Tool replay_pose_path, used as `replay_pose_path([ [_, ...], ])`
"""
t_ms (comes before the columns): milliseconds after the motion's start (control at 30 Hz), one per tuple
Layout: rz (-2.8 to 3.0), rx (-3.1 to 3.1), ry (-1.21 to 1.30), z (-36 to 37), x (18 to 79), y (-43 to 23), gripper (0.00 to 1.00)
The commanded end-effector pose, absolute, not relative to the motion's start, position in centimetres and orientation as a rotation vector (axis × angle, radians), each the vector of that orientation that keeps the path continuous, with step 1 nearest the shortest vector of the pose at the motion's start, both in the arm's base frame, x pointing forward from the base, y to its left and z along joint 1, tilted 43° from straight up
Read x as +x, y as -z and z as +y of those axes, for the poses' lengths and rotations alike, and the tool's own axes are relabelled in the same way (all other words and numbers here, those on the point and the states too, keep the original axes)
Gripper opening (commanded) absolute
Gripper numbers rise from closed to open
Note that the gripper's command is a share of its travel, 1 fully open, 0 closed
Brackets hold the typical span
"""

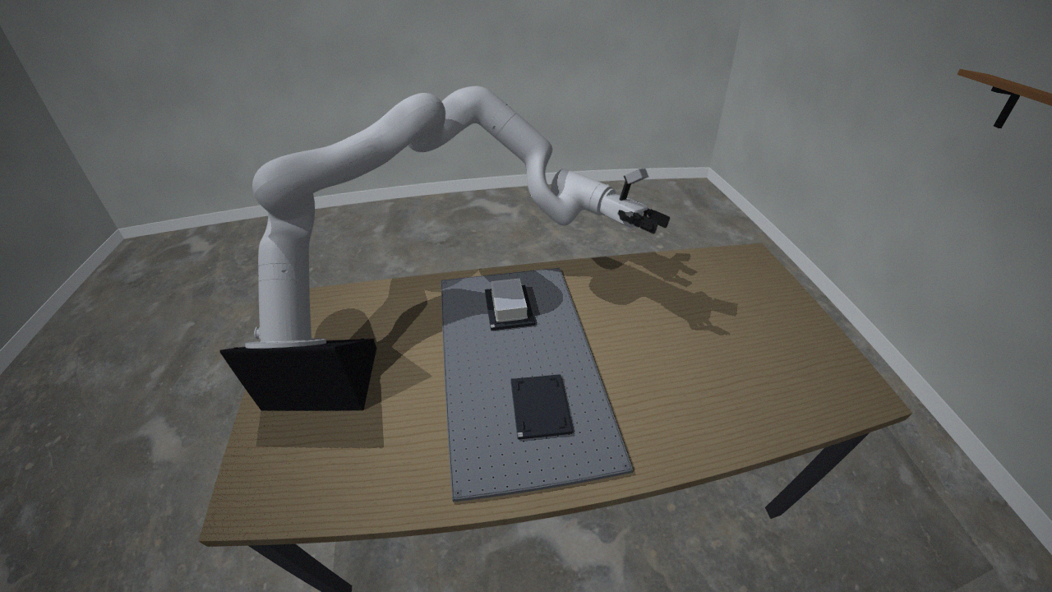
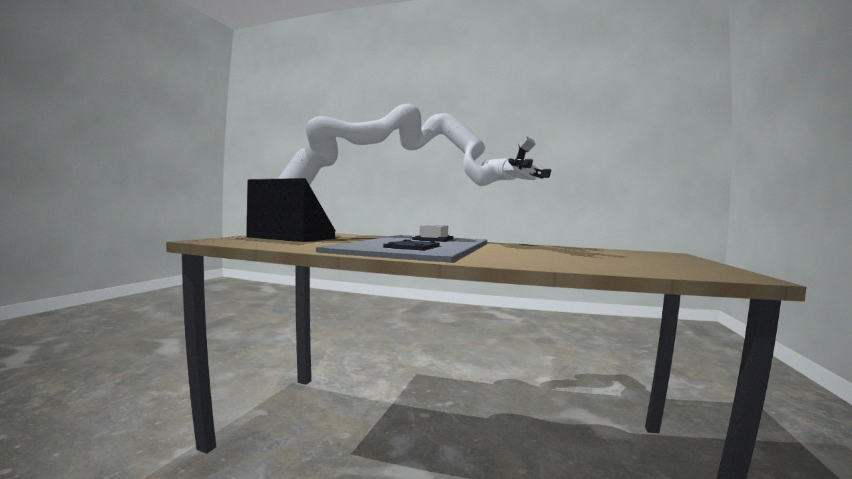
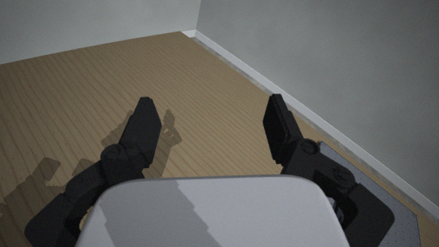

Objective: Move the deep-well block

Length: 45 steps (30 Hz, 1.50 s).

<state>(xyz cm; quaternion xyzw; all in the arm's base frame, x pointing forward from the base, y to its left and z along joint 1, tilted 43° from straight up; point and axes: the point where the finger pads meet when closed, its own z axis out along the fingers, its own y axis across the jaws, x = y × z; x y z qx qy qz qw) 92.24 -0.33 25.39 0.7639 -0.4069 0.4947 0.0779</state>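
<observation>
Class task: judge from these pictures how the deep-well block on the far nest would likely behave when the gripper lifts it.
The deep-well block looks boxy and rigid, so probably stiff. Its flat sides may be slippery. Wider than tall, it seems unlikely to tip.

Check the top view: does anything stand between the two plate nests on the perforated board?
No. In the top view, only bare perforated board lies between N1, which carries the deep-well block, and N2. The open pincer hangs high, off to the side.
</observation>
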Motion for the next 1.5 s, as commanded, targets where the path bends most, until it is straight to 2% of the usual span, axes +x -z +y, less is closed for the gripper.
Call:
replay_pose_path([
  [0, -1.22, 2.286, -1.484, -0.4, 92.3, -25.5, 1.0],
  [533, -1.22, 2.286, -1.484, -0.4, 92.3, -25.5, 1.0],
  [667, -1.122, 2.318, -1.348, -1.3, 90.8, -24.4, 1.0],
  [1467, -0.869, 2.417, -1.0, -3.3, 85.8, -20.7, 1.0],
])
